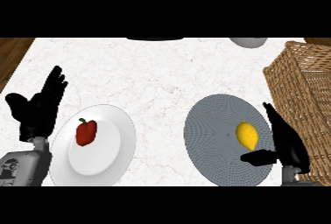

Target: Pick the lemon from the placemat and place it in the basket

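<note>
Marble counter [161, 74], white with faint veins, fills most of the view; dark wood shows at the far left and right top corners. Wicker basket [304, 87] stands at the right edge, tall woven wall facing in, partly cut off by the frame. Grey round placemat [213, 140] lies just left of the basket, near the counter's front edge. White plate [103, 162] sits at the lower left, well apart from the placemat. Left hand [39, 111] rests at the left edge, open, fingers straight and pointing up, just beside the plate's upper left rim; grey forearm below it. Right hand [284, 138] is over the right side of the placemat, between lemon and basket, fingers extended and pointing away, thumb sticking out left below the lemon; open, holding nothing. Lemon [247, 134] lies on the placemat, right of its centre, long axis running roughly front to back, just left of the right hand's fingers; contact cannot be told. Red pepper [86, 132] with a green stem lies on the plate, left of its centre. Two partial objects at the top edge: a dark one mid-top, a grey rounded one further right, both cut off.
</note>
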